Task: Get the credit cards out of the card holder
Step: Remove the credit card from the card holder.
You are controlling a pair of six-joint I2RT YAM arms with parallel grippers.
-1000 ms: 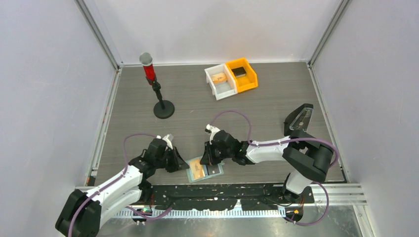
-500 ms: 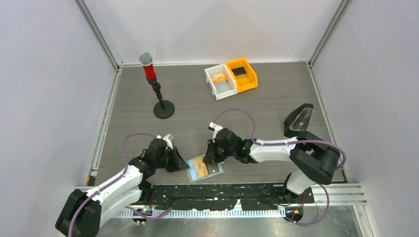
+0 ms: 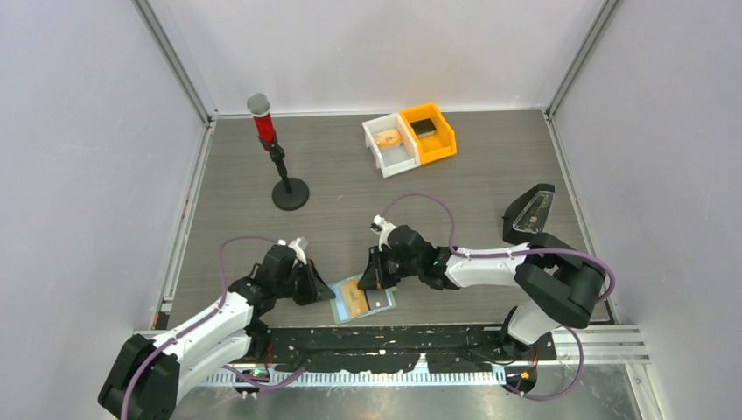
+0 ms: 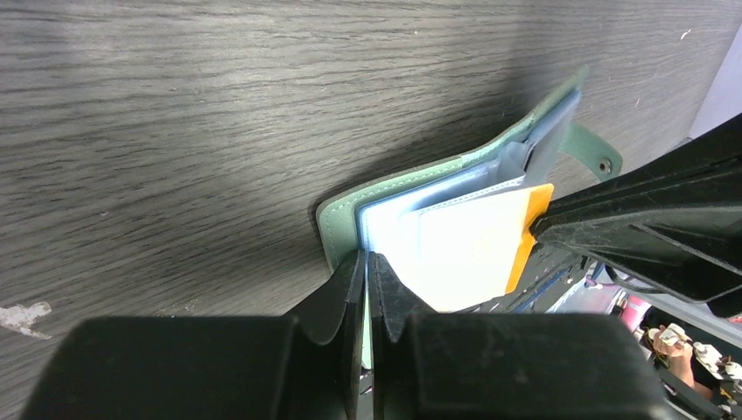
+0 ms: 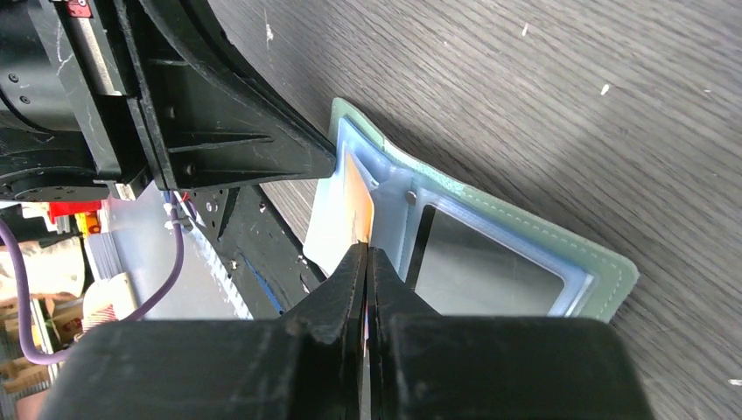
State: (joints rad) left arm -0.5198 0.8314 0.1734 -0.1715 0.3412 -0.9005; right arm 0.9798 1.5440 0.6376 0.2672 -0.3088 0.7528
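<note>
The pale-green card holder (image 3: 378, 302) lies open at the near table edge between my two arms. My left gripper (image 3: 320, 294) is shut on its left edge, the jaws pinched on the green rim (image 4: 343, 232). My right gripper (image 3: 373, 282) is shut on the tan-orange card (image 3: 353, 298), which sticks partly out of the left pocket (image 5: 357, 201). In the left wrist view the card (image 4: 532, 229) is glared white with an orange edge against the right fingers (image 4: 647, 236). The holder's right pocket (image 5: 490, 267) looks dark. I cannot make out the light blue card.
A white bin (image 3: 389, 156) and an orange bin (image 3: 440, 138) holding a black block (image 3: 424, 128) stand at the back. A red-topped stand (image 3: 278, 166) is at back left. A black object with a clear top (image 3: 529, 213) sits at the right.
My right gripper has shifted a little to the right with the tan-orange card, which has slid slightly out of the left pocket. My left gripper has stayed put.
</note>
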